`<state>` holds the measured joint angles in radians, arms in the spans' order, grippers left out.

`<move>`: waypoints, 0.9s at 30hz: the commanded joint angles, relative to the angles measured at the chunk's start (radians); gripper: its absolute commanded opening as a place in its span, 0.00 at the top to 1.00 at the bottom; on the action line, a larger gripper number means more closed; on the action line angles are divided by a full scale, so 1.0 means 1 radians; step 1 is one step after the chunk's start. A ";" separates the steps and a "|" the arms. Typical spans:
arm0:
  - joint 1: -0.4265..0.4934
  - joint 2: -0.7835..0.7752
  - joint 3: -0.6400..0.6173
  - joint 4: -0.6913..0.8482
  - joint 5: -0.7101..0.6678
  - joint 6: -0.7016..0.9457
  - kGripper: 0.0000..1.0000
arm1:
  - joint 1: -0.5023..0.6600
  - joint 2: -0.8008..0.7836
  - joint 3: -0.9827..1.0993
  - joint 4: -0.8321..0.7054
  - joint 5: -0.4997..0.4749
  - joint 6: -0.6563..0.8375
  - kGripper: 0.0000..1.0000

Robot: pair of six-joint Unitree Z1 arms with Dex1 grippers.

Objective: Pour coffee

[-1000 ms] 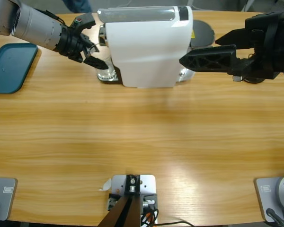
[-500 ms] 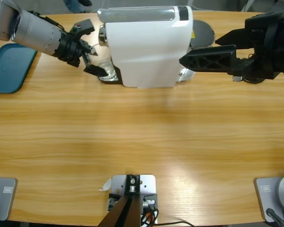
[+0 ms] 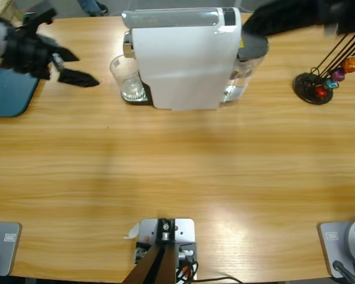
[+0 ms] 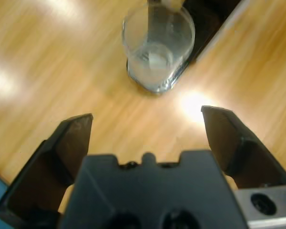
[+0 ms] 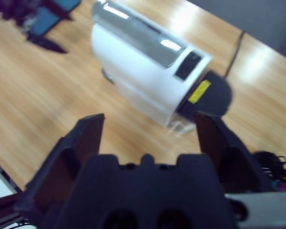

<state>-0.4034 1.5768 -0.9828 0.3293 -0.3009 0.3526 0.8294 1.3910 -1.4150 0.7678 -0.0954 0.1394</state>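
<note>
A clear glass tumbler (image 3: 125, 77) stands upright on the drip tray under the spout of the white coffee machine (image 3: 183, 59). In the left wrist view the tumbler (image 4: 157, 45) looks clear inside, and no amber coffee shows in it. My left gripper (image 3: 83, 68) hovers open to the left of the glass, well apart from it, and holds nothing (image 4: 148, 129). My right gripper (image 5: 148, 119) is open and empty, high above the machine (image 5: 148, 71). In the high view it is a dark blur (image 3: 284, 15) at the top right.
A teal tray (image 3: 9, 92) lies at the table's left edge. A black capsule stand (image 3: 319, 83) with orange, purple and red capsules is at the far right. The machine's dark water tank (image 3: 251, 50) sticks out on its right side.
My left gripper has drawn back leftward from the glass, which stays on the drip tray. My right arm has lifted away from the machine's right side, uncovering the capsule stand.
</note>
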 commanded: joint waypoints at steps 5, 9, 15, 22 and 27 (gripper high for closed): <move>0.012 -0.358 0.230 0.128 0.098 -0.277 0.11 | -0.171 0.295 -0.236 0.087 0.113 -0.149 1.00; 0.012 -0.373 0.253 0.130 0.109 -0.343 0.12 | -0.171 0.398 -0.421 0.258 0.099 -0.139 1.00; 0.012 -0.338 0.254 0.126 0.124 -0.342 0.11 | -0.181 0.454 -0.552 0.387 0.100 -0.138 1.00; 0.012 -0.331 0.257 0.126 0.125 -0.343 0.11 | -0.187 0.484 -0.552 0.413 0.137 -0.122 1.00; 0.012 -0.355 0.260 0.126 0.131 -0.342 0.11 | -0.187 0.515 -0.573 0.413 0.140 -0.124 1.00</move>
<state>-0.3953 1.2250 -0.7614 0.4421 -0.1890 0.0217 0.6616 1.8307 -1.9572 1.1704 0.0290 0.0103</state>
